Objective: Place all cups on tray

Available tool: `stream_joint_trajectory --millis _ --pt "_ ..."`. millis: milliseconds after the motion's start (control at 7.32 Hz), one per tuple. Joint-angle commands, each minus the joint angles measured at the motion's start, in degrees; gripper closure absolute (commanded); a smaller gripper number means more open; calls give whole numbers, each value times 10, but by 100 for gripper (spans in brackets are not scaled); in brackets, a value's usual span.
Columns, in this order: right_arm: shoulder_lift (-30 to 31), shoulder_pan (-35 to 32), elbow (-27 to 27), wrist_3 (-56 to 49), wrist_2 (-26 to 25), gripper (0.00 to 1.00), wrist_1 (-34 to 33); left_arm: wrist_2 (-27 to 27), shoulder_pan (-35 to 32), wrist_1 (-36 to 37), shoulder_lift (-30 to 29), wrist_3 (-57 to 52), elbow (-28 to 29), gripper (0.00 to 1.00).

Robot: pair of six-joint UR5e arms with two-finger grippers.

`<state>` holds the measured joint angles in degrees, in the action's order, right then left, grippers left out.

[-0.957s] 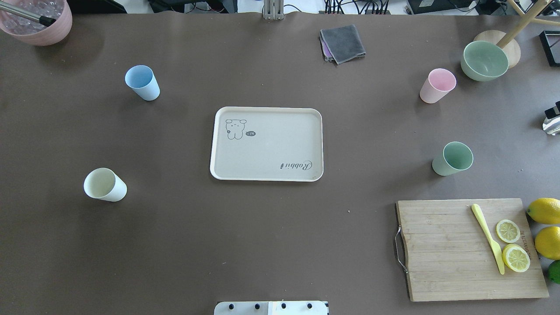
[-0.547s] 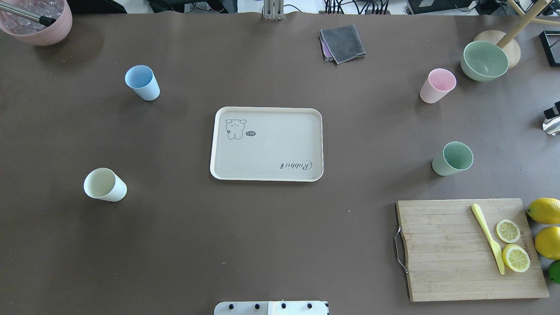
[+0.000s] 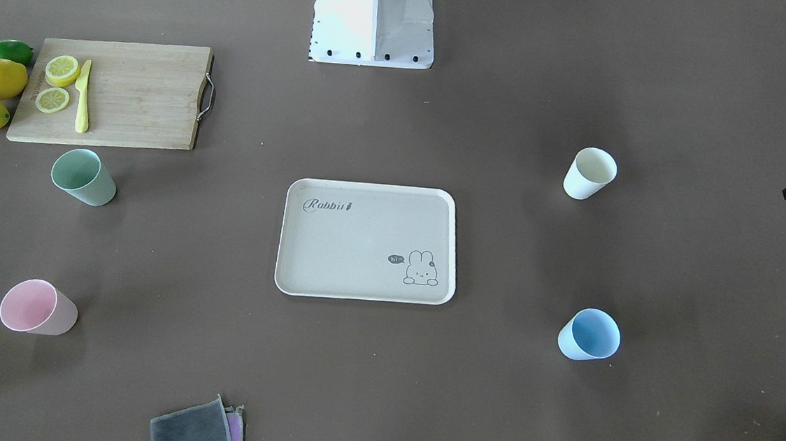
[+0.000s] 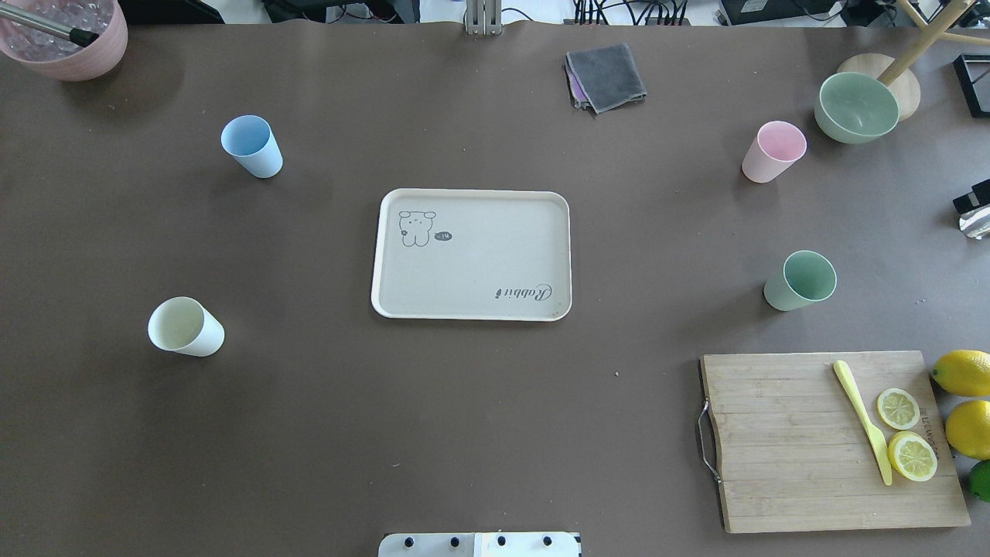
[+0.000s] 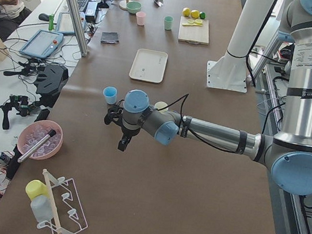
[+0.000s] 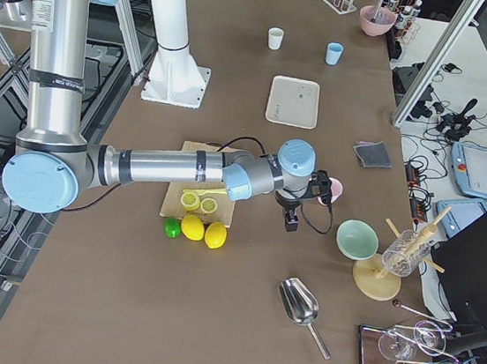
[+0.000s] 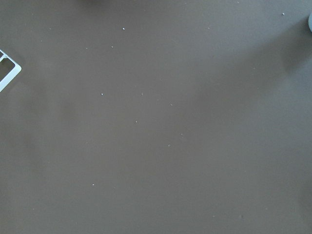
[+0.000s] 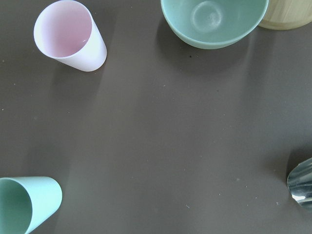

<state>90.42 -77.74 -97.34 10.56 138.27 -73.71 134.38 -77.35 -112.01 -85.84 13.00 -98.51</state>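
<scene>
Matte tapered cups, four in all, stand around the tray (image 4: 479, 259) and none stands on it: by this evidence the task is not yet begun, and all four placements are left. The tray lies flat at the middle of the surface (image 4: 464, 433), its long axis running from the robot's left to its right, and its "Rabbit" script reads upright from the side across from the robot. The light blue cup (image 4: 251, 146) and the cream-white cup (image 4: 186, 327) stand well apart on the robot's left, the blue one farther from the base. The pink cup (image 4: 773, 151) and the mint green cup (image 4: 800, 281) stand on its right, the pink one near a green bowl (image 4: 856, 107), the mint one between the pink one and a wooden cutting board (image 4: 789, 441). Every cup is upright, mouth up, long axis vertical. The left claw (image 5: 122, 141) hangs over bare surface beyond the blue cup. The right claw (image 6: 291, 219) hangs near the metal scoop. Both are released; neither holds a cup.
</scene>
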Motion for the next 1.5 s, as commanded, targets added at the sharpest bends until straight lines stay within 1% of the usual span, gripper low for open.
stream_joint_trajectory --millis 0,410,683,957,1094,1230,1367 --pt "2 1 -1 1 3 0 1 -1 0 1 1 3 1 2" --pt "4 1 -2 9 2 0 16 -2 1 2 1 4 2 2" --pt "2 22 -20 22 4 0 16 -2 1 3 1 4 2 2" --pt "4 82 -73 124 -2 1 16 -1 2 0 1 4 9 2" --pt "5 107 -74 137 -6 1 26 -2 2 0 -3 4 18 2" --pt "7 133 -69 137 -32 1 41 -2 2 0 -6 4 23 2" --pt "5 156 -70 157 -40 1 42 -2 3 0 -6 4 24 2"
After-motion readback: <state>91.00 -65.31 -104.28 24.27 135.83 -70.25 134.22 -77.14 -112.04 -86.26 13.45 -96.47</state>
